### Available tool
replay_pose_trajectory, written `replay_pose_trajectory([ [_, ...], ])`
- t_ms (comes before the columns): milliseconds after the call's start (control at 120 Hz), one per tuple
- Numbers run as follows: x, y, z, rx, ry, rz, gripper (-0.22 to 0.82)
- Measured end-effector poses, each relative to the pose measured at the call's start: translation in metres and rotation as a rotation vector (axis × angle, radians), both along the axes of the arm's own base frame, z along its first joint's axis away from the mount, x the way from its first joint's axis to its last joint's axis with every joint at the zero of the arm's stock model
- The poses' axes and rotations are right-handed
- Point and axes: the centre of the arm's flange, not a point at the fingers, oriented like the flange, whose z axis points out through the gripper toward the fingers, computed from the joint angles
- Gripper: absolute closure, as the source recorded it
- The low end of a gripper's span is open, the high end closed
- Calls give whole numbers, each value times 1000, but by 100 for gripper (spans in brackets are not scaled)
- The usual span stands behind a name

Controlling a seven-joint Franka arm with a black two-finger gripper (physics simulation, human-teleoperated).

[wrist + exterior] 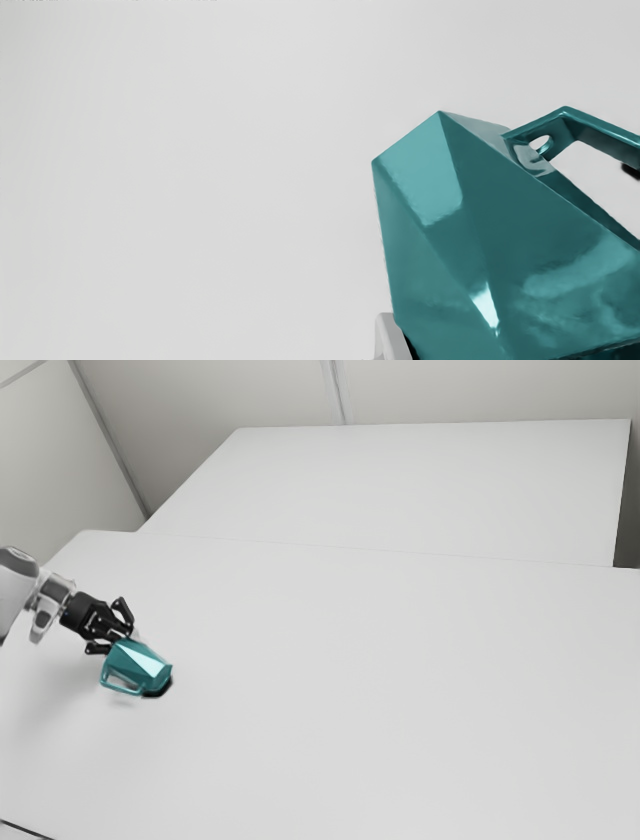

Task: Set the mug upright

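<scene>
A tilted teal mug meets the end of my black hand over the pale bench, toward the exterior view's left, where my white and grey arm reaches in from that side. The mug leans well off vertical, its body slanting down and away from me toward the exterior view's right. A black patch marks its low end; whether that end touches the bench, I cannot tell. The angular handle juts from the side nearer the exterior camera. Whether my fingers are spread or pinching the mug, I cannot tell. In the wrist view, the mug looms close to my hand, its flat, glossy facets meeting in sharp edges and one of them catching a small white glint. The handle bends away from the body, with a small oval gap near the joint and a larger opening beyond. A faint shadow spreads over the bench near my arm. Behind the bench, a second pale surface stretches toward light walls, one of them crossed by a narrow upright strip.
</scene>
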Motion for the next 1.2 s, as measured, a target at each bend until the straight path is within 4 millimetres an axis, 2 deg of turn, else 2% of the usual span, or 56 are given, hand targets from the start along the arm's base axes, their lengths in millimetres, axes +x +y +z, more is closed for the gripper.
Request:
replay_pose_trajectory([
  [258, 13, -20, 24, 37, -26, -61, 76],
  [450, 22, -52, 60, 138, -53, -159, 77],
  [567, 39, -106, 94, 269, -91, -306, 77],
  [692, 47, -190, 116, 493, -133, -555, 78],
  [875, 45, -302, 134, 801, -238, -928, 78],
  [933, 41, -332, 137, 872, -277, -1024, 78],
  [1000, 39, -345, 138, 936, -300, -1089, 78],
  [1117, 31, -339, 130, 992, -298, -1126, 78],
  [1200, 21, -358, 122, 1003, -313, -1179, 78],
])
